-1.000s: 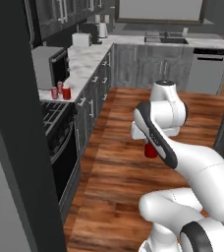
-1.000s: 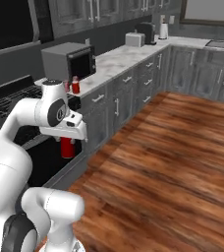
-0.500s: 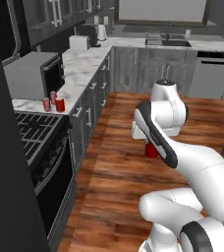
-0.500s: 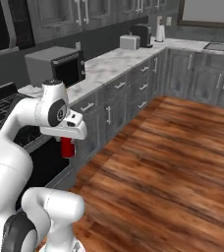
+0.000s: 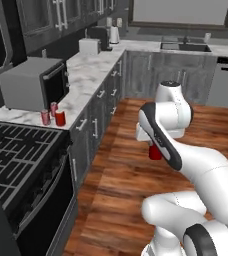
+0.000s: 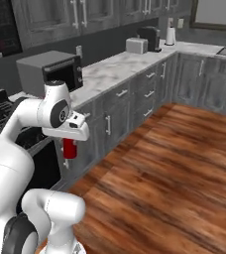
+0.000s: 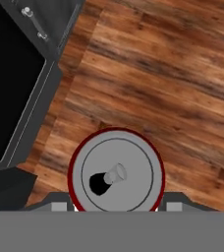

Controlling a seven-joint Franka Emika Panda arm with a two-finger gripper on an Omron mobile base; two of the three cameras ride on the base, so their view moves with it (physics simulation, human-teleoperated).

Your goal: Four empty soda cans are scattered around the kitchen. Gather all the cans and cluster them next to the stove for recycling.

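Gripper (image 6: pixel 70 144) pinching a red soda can (image 6: pixel 70 148), hung below the hand above the wood floor (image 6: pixel 169 168). Same held can (image 5: pixel 155 152) just under the wrist in the left base view, at about 9 o'clock of the white forearm. Long axis upright; silver top (image 7: pixel 116 172) facing straight up into the hand camera, tab opening at about 8 o'clock on the lid, red rim showing round it except at the bottom, where the gripper hides it. Fingertips themselves not clearly seen at either side of the can.

Below the held can, bare planks; dark cabinet fronts (image 7: pixel 20 88) running along 9 to 11 o'clock in the hand view, one bar handle at the top left.

Stove (image 5: pixel 21 165) with black grates at 8 o'clock of the left base view, its front edge facing the open floor. On the marble table (image 5: pixel 93 75), just beyond the stove's far edge, three more cans (image 5: pixel 53 115) standing upright and close together, in front of the grey countertop oven (image 5: pixel 33 82). Whether those cans touch one another, cannot tell.

Wide stretch of open floor at 3 to 5 o'clock of the right base view. Table running on toward 12 o'clock, a toaster (image 6: pixel 136 45) and a dark coffee maker (image 6: pixel 149 37) near the far corner.
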